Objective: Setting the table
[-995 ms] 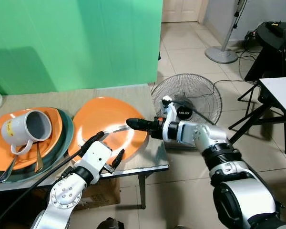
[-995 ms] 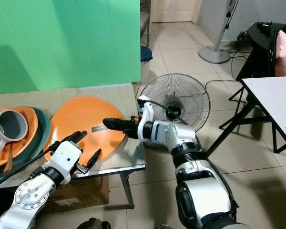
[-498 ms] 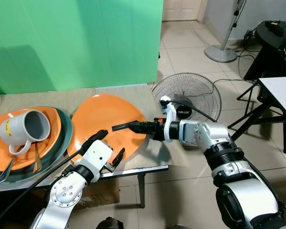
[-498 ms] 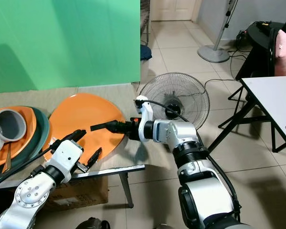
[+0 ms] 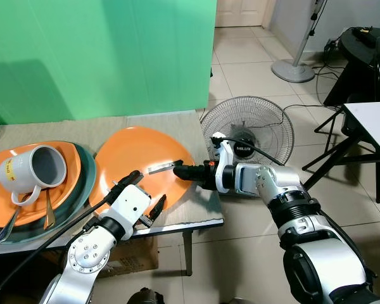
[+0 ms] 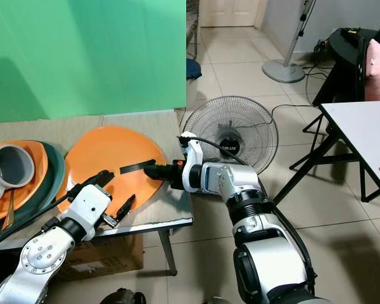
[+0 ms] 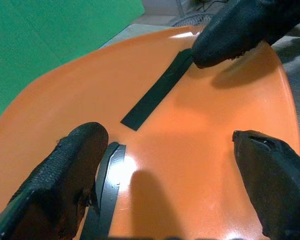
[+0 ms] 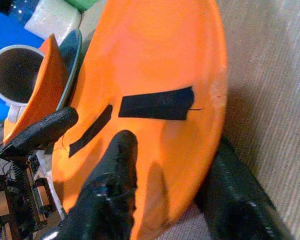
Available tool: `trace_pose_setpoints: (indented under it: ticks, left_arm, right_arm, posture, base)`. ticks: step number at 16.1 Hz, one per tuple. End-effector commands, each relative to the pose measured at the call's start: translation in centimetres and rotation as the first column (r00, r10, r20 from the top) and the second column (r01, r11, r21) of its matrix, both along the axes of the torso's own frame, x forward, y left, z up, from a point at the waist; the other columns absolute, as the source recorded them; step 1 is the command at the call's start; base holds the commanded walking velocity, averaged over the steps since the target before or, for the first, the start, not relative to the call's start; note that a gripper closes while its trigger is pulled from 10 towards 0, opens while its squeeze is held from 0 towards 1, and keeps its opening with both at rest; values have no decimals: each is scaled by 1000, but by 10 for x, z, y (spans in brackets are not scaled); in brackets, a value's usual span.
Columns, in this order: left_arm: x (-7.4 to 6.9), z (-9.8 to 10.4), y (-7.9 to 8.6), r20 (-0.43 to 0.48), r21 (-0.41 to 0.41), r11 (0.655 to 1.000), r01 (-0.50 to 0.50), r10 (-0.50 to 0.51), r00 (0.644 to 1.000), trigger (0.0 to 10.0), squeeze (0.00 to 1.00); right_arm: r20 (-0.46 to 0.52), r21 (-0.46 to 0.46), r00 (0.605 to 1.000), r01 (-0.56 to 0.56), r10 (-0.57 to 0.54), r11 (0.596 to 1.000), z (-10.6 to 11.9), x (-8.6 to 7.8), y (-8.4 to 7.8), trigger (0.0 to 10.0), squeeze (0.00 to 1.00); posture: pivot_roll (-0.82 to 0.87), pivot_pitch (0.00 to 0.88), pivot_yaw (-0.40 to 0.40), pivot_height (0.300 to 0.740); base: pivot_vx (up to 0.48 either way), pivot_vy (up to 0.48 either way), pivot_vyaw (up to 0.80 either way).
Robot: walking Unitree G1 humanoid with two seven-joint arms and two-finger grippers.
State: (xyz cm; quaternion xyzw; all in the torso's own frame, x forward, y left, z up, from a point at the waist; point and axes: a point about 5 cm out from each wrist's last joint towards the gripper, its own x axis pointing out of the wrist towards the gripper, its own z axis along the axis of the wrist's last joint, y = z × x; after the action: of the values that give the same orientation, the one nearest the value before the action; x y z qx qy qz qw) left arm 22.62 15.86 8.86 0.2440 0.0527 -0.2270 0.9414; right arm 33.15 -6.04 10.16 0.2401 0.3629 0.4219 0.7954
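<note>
An orange plate (image 5: 136, 158) lies on the low table, beside a stack of dishes at the left. A black tape strip (image 7: 157, 92) and a second shorter one mark its surface. My right gripper (image 5: 185, 171) is at the plate's right rim, open around it, with one finger on top (image 8: 112, 165) and the other underneath (image 8: 235, 200). My left gripper (image 5: 144, 193) hovers open over the plate's near edge, its two fingers (image 7: 72, 165) spread wide and holding nothing.
A grey mug (image 5: 31, 170) lies tipped on a smaller orange plate, stacked on a teal plate (image 5: 83, 190) with spoons (image 5: 49, 209). The table's front edge (image 5: 196, 221) is close. A floor fan (image 5: 250, 126) stands right of it, a white table (image 5: 373, 123) farther right.
The orange plate has come down from a tilt and now lies nearly flat. My right gripper sank slightly at the plate's right rim. The left gripper barely moved.
</note>
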Motion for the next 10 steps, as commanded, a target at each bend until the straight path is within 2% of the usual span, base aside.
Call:
trace_pose_setpoints:
  ticks: [1, 4, 5, 6, 7, 8, 10]
  left_arm:
    - [0, -6, 2, -28, 27, 1000, -7, 8, 1000, 10000, 0]
    - [3, 2, 2, 0, -12, 1000, -25, 25, 1000, 10000, 0]
    - [8, 15, 0, 32, -93, 994, -51, 54, 998, 10000, 0]
    - [9, 18, -1, 40, -118, 991, -58, 63, 997, 10000, 0]
    - [12, 30, -3, 63, -193, 979, -69, 82, 995, 10000, 0]
    - [13, 35, -5, 73, -224, 972, -67, 85, 994, 10000, 0]
    - [13, 59, -14, 121, -328, 944, -32, 75, 990, 10000, 0]
  right_arm:
    - [-10, 26, 1000, 8, -8, 1000, 2, 1, 2, 0, 0]
    - [-22, 46, 999, 29, -28, 999, 4, 2, 1, 0, 0]
    - [-28, 63, 999, 45, -43, 997, 6, 4, 0, 0, 0]
    - [-28, 67, 999, 47, -46, 997, 7, 4, 0, 0, 0]
    - [-23, 72, 998, 53, -52, 996, 8, 5, -1, 0, 0]
    - [-22, 76, 998, 58, -56, 995, 9, 5, -1, 0, 0]
    - [-28, 107, 996, 90, -87, 990, 13, 8, -3, 0, 0]
  posture:
    - [-2, 73, -1, 740]
    - [-3, 74, 0, 740]
    - [-4, 76, 0, 740]
    - [-4, 76, 0, 740]
    - [-4, 76, 3, 740]
    - [-4, 76, 5, 740]
    - [-2, 76, 8, 740]
  base:
    - [0, 0, 0]
    - [0, 0, 0]
    - [0, 0, 0]
    - [0, 0, 0]
    - [0, 0, 0]
    - [0, 0, 0]
    - [0, 0, 0]
